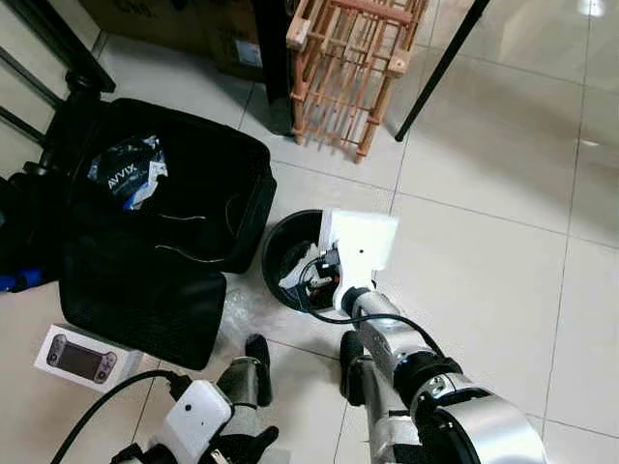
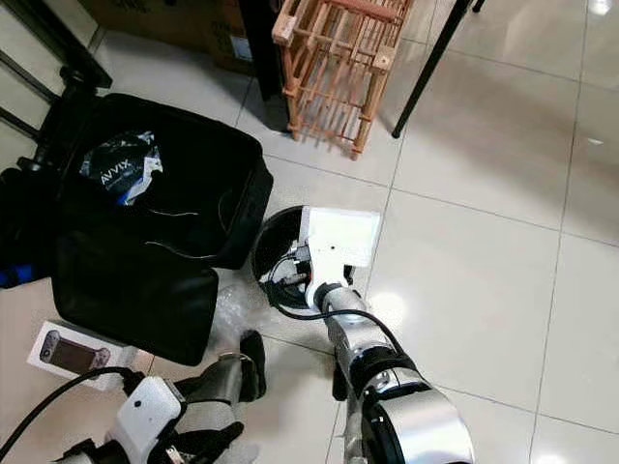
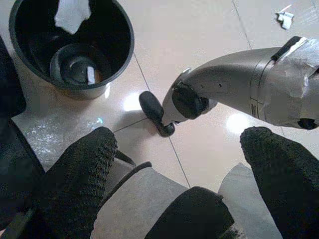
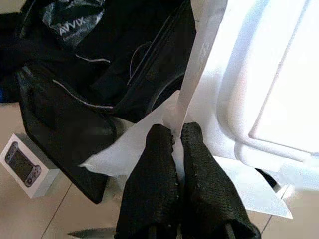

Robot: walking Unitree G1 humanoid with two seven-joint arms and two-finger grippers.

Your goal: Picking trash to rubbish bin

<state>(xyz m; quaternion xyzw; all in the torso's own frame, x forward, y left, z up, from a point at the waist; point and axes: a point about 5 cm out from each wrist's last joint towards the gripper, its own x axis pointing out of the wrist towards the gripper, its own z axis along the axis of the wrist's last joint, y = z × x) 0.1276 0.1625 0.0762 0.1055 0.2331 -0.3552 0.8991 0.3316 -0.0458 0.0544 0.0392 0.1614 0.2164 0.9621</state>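
White foam packaging [image 1: 360, 239], a moulded tray with thin wrapping paper trailing from it, hangs at the centre of the left eye view, directly over the black rubbish bin [image 1: 280, 253] on the tiled floor [image 1: 484, 242]. The right claw [image 4: 175, 144] has its two black fingers pressed together, pinching the paper and the foam's edge between them; the wrist picture shows the sheet squeezed right at the fingertips, with the tray rising beyond them. So the trash is lifted and brought to the bin, but by my reading not yet let go: it sits above the rim rather than inside. It also looks narrower than the bin's mouth, so it should fit in.

The bin is not empty. Down inside it, a scrap of white paper [image 3: 72, 15] and some small dark round object lie at the bottom.

The left claw [image 3: 179, 164] waits at the lower left of the head views, fingers spread, holding nothing. A small white scrap [image 3: 285, 18] lies on the tiles, apart from the bin, so more picking seems left.

An open black bag [image 1: 174, 193] sits left of the bin, a boxed handheld console [image 1: 85, 356] at the lower left.
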